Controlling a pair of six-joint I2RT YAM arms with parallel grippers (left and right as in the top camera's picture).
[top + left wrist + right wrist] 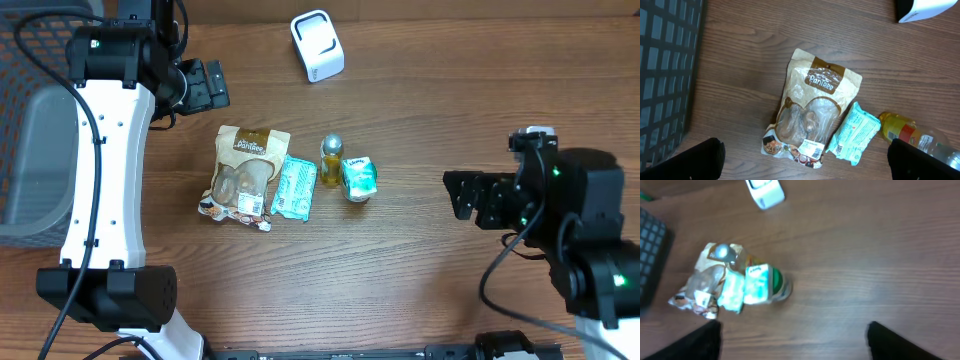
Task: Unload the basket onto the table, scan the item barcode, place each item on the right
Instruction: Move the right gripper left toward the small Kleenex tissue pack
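One bottle [331,160] holds yellow liquid; clear-window pouch [246,170] shows brown pieces.

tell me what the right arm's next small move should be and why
Probably ease the right claw toward the green-and-white pack, the item nearest to it. The claw is open, empty and well short of the pack, and no item is at the white scanner yet.
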